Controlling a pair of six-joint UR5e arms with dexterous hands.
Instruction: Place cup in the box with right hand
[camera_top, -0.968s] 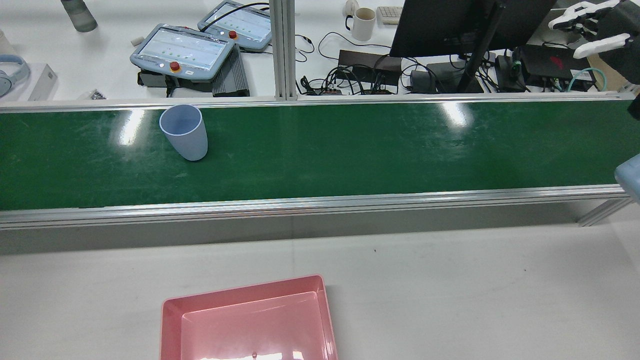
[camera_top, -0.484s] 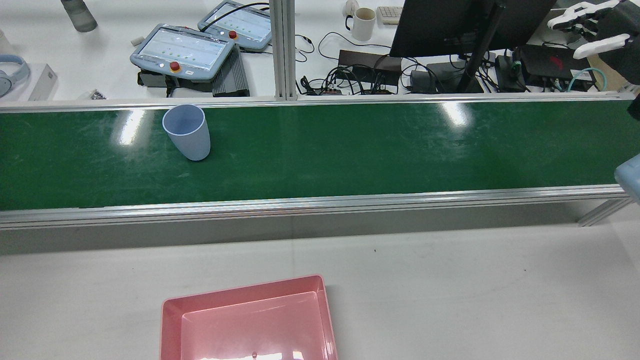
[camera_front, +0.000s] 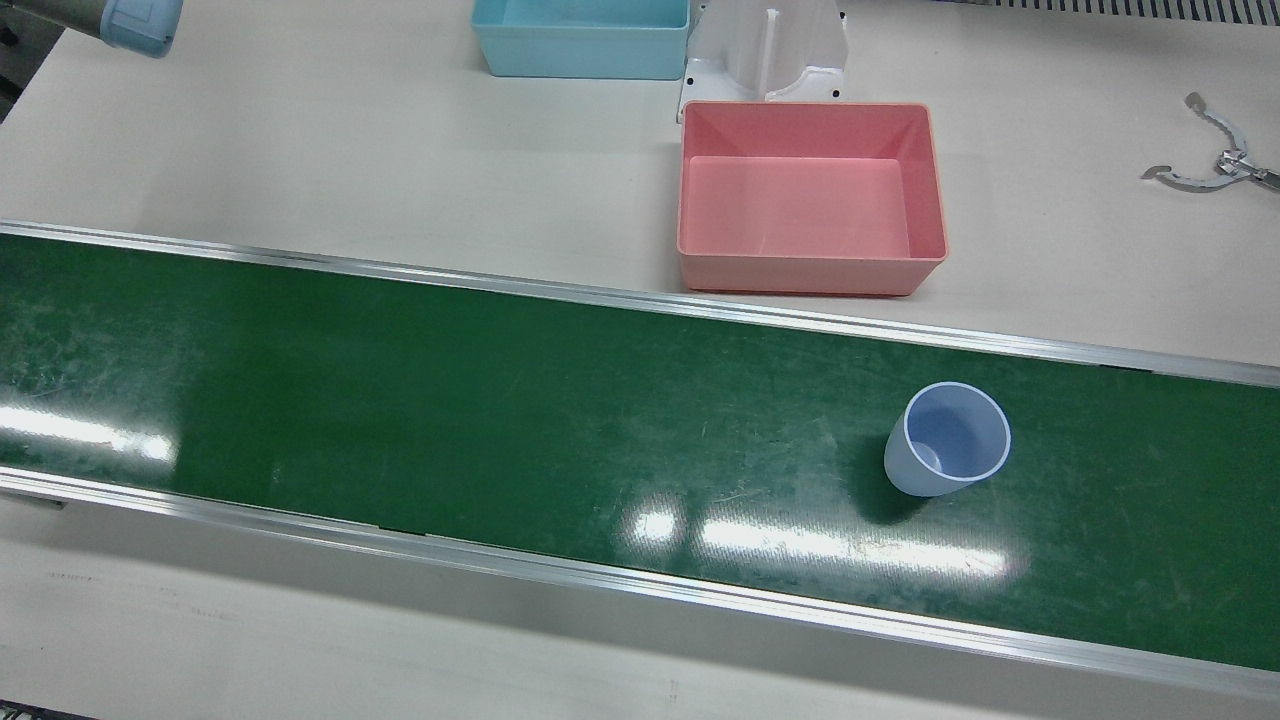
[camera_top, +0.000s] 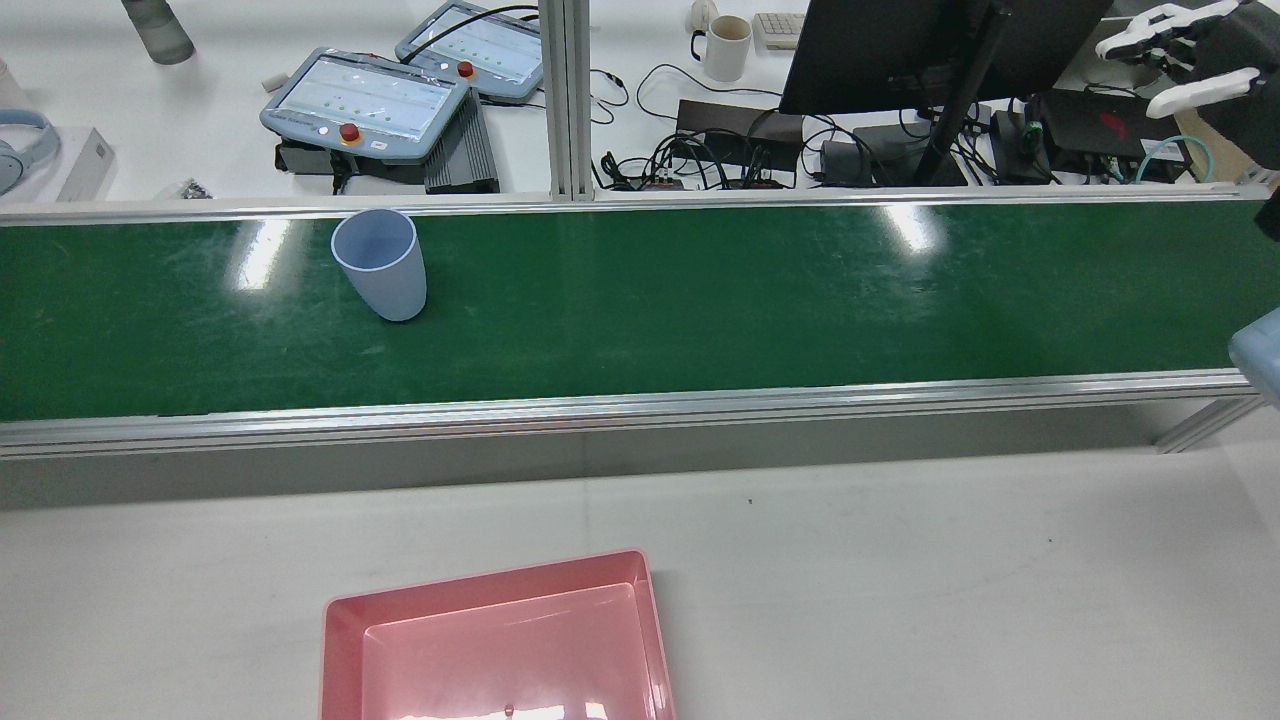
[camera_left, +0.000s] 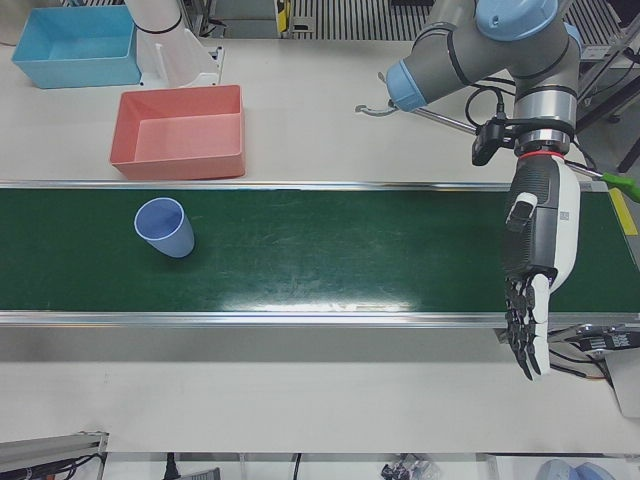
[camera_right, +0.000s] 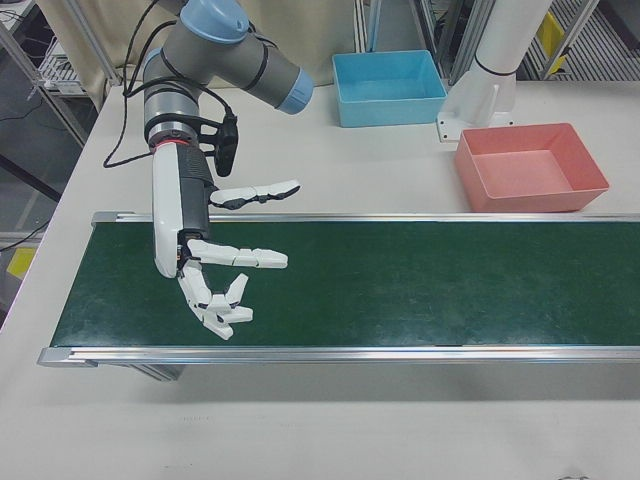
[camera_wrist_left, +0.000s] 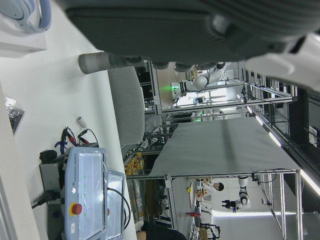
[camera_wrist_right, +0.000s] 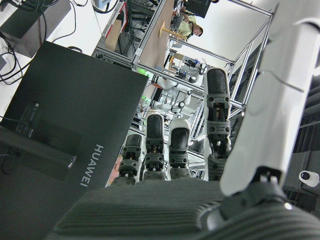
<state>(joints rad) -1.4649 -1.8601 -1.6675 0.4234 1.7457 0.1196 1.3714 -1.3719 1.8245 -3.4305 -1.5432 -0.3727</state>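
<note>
A pale blue cup stands upright on the green conveyor belt, mouth up. The pink box sits on the white table beside the belt, with nothing in it. My right hand hovers open with fingers spread over the belt's far end, a long way from the cup. My left hand hangs open over the other end, fingers straight and pointing nearly level out past the belt's outer edge. Neither hand holds anything.
A light blue box and a white arm pedestal stand behind the pink box. Metal tongs lie on the table. Beyond the belt are teach pendants, a monitor and cables.
The cup has shifted slightly to the right along the belt in the rear view. The right hand has stayed in place.
</note>
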